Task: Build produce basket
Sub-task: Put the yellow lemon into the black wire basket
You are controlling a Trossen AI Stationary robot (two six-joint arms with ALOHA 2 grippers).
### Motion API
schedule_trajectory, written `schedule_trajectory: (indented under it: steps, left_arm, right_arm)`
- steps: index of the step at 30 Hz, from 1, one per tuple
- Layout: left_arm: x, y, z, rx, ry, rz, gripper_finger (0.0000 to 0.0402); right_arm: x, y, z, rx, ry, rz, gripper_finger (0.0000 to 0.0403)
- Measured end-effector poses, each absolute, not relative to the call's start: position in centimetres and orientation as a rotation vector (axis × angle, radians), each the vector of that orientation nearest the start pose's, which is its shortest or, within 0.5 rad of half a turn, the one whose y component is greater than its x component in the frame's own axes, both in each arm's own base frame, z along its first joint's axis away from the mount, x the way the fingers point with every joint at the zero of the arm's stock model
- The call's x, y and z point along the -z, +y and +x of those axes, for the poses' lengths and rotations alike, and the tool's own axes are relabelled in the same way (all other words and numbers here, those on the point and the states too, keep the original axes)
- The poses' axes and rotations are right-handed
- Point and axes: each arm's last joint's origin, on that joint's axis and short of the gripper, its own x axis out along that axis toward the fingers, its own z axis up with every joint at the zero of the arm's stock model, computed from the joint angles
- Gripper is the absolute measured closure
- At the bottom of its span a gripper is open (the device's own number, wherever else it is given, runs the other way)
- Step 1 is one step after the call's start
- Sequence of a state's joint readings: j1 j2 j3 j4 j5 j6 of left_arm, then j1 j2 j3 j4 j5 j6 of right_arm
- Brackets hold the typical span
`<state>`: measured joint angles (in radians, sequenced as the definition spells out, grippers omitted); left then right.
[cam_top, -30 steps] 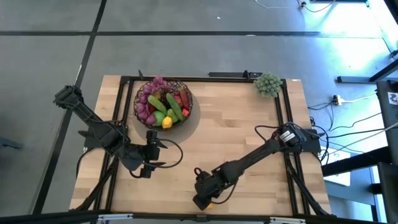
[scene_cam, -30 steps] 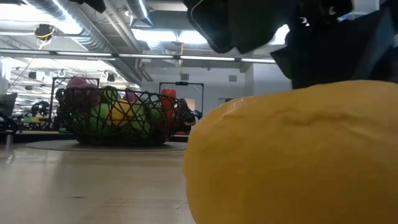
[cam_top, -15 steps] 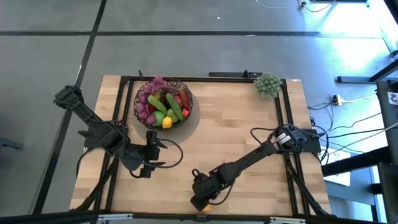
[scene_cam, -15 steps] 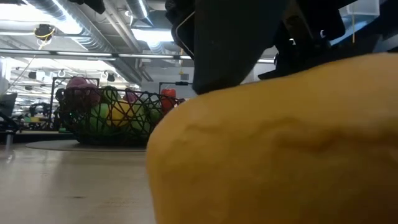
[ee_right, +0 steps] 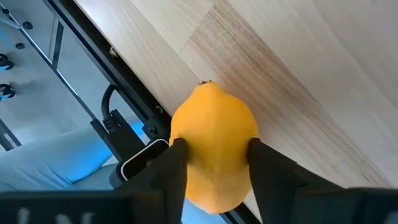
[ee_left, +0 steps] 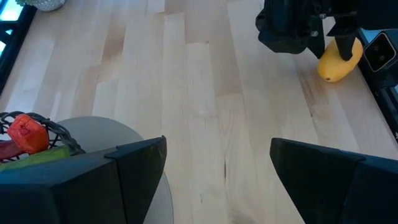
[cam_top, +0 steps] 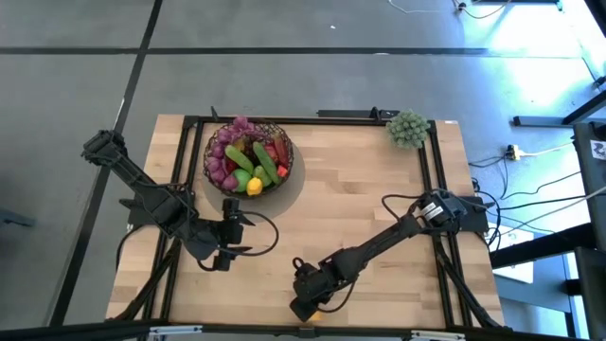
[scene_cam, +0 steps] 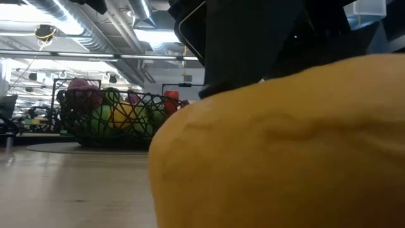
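Note:
The dark wire-mesh basket (cam_top: 249, 156) stands at the table's far left, filled with several toy fruits and vegetables; it also shows in the low view (scene_cam: 120, 120). A yellow lemon (ee_right: 214, 143) lies at the table's near edge, filling the low view (scene_cam: 278, 145). My right gripper (cam_top: 305, 298) is over the lemon and shut on it. My left gripper (ee_left: 217, 168) is open and empty, hovering just near of the basket (cam_top: 232, 232). My right gripper pinches the lemon between its two fingers (ee_right: 177, 155), one on each of its rounded sides (ee_right: 186, 134). The fingers come from above, slanting toward the table's near edge. The lemon's pointed tip (ee_right: 205, 83) points away from the gripper. I cannot tell whether the lemon is off the wood.
A pale-green bushy clump (cam_top: 408, 128) sits at the far right corner. A black metal frame rail (ee_right: 118, 118) runs along the table's near edge right beside the lemon. Bare wood lies between the two grippers (cam_top: 360, 189).
My right gripper has come down over the lemon and shifted a little toward the table's left edge. The lemon has shifted left in the low view and shows larger there. In the last half second nothing moves.

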<state>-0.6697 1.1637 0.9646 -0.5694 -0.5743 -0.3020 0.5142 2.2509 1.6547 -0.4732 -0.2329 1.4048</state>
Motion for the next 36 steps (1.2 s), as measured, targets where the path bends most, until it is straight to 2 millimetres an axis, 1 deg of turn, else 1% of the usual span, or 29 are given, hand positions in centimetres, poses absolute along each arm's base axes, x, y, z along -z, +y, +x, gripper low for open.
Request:
schedule_trajectory:
  steps: [5, 9, 17, 20, 22, 23, 25, 28, 30, 36]
  left_arm:
    - [-29.2, -13.3, 19.3, -0.004, 0.626, 0.156, 0.0122]
    - [-29.2, -13.3, 19.3, -0.004, 0.626, 0.156, 0.0122]
    - [-29.2, -13.3, 19.3, -0.004, 0.626, 0.156, 0.0122]
    - [-29.2, -13.3, 19.3, -0.004, 0.626, 0.156, 0.0122]
    - [-29.2, -13.3, 19.3, -0.004, 0.629, 0.157, 0.0122]
    - [-29.2, -13.2, 19.3, -0.005, 0.632, 0.160, 0.0122]
    - [-29.1, -13.2, 19.1, -0.007, 0.647, 0.171, 0.0122]
    - [-29.0, -13.0, 18.9, -0.013, 0.668, 0.178, 0.0122]
    - [-28.9, -12.9, 18.7, -0.021, 0.682, 0.177, 0.0122]
    - [-28.7, -12.8, 18.6, -0.028, 0.701, 0.181, 0.0122]
  right_arm:
    - [-13.7, 23.6, 40.5, 0.194, 1.324, 1.050, 0.0291]
    - [-13.7, 23.3, 40.7, 0.197, 1.320, 1.056, 0.0310]
    - [-13.7, 22.2, 41.4, 0.210, 1.303, 1.080, 0.0319]
    - [-13.7, 21.7, 41.8, 0.214, 1.269, 1.089, 0.0320]
    - [-13.4, 21.3, 42.1, 0.233, 1.251, 1.083, 0.0324]
    - [-12.7, 21.1, 42.0, 0.250, 1.272, 1.082, 0.0329]
    - [-13.4, 20.7, 42.4, 0.226, 1.245, 1.080, 0.0344]
    - [-12.8, 20.4, 42.4, 0.215, 1.267, 1.042, 0.0378]
    - [-13.1, 20.1, 42.6, 0.199, 1.255, 1.041, 0.0396]
    - [-13.0, 19.0, 42.9, 0.195, 1.266, 1.007, 0.0390]
